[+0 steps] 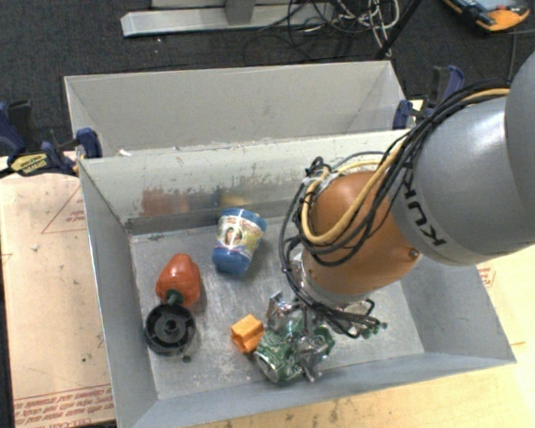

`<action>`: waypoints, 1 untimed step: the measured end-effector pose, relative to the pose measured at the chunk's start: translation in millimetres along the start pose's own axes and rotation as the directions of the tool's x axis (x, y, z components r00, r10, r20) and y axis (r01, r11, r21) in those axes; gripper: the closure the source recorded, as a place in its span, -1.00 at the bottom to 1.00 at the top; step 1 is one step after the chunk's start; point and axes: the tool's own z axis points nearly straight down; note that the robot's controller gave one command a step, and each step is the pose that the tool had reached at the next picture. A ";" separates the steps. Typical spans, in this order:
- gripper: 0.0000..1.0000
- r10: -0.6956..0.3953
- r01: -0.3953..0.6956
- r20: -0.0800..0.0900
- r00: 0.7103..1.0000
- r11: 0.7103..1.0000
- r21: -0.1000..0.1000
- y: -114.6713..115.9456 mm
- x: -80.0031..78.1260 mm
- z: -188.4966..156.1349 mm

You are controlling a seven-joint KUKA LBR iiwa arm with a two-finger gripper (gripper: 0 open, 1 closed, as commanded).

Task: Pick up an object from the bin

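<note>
Hanging over a crumpled green foil wrapper (283, 359) beside an orange plastic block (247, 333), the arm (472, 189) (grip closed or not, I cannot tell) has nothing lifted yet.

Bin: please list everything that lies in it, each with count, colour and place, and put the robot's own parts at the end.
cup: 1, blue and white, on its side, middle, near the back wall
pear shape: 1, orange-red, left
disc: 1, black, front left, before the pear shape
block: 1, orange, front middle
green thing: 1, green, front, right of the block
bin: 1, grey
gripper: 1, down at the green thing
arm: 1, grey with orange cover, right
</note>
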 end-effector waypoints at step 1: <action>1.00 0.000 0.000 -0.004 1.000 1.000 -0.001 0.4 0.7 -3.2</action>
